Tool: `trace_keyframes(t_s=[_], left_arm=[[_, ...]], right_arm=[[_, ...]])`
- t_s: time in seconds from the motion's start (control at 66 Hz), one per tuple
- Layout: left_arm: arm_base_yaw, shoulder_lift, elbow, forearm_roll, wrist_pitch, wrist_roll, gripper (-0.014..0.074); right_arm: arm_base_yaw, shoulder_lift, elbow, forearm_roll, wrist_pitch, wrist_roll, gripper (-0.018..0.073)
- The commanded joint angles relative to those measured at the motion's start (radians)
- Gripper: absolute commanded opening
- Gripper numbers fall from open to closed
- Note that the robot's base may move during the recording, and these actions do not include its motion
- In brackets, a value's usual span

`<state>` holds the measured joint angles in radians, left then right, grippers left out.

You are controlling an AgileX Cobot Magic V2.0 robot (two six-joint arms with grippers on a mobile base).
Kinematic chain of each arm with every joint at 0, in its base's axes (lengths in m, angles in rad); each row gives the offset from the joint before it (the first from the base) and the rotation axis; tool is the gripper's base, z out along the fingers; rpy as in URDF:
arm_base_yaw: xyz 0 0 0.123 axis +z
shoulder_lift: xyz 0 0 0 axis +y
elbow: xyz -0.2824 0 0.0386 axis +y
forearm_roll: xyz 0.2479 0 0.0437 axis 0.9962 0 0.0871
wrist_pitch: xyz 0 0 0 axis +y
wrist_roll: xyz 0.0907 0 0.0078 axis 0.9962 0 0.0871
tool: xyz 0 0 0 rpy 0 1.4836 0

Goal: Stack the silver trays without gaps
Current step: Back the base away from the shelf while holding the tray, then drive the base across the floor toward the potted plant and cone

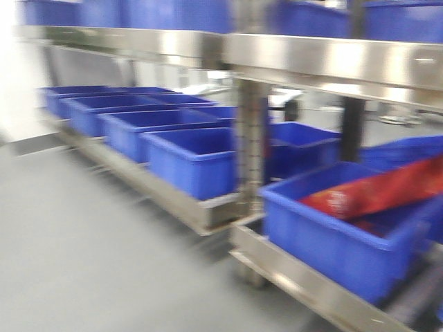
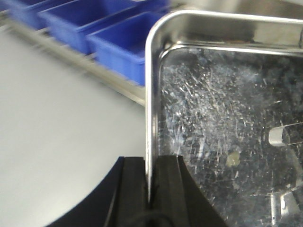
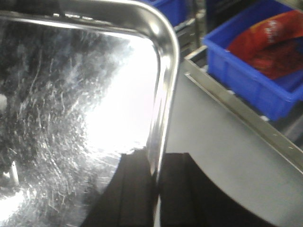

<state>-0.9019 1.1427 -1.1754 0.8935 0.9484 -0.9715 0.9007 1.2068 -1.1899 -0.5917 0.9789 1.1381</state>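
Silver tray (image 2: 222, 118), pinched at both edges, beside blue bins (image 1: 187, 162).

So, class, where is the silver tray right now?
The silver tray shows only in the wrist views, held between the arms: the left claw pinches its left rim, the right claw its right rim, with blue bins beyond.

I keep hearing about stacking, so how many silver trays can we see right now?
1, it seems: the tray pinched at its left rim by the left gripper and at its right rim by the right gripper. Others may be out of view.
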Motion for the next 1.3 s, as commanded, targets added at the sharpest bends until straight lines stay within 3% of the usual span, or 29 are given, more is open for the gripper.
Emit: trace_keyframes(t_s=[0.0,1.288], left_arm=[[-0.001,-0.008,-0.001,0.054,0.02,0.0,-0.0016],[-0.001,-0.008,-0.001,0.054,0.02,0.0,-0.0016]], right_arm=[[0.0,-0.012,-0.004,-0.032,0.011,-0.003,-0.0004],[0.0,-0.012,-0.004,-0.032,0.009,-0.003,-0.0004]])
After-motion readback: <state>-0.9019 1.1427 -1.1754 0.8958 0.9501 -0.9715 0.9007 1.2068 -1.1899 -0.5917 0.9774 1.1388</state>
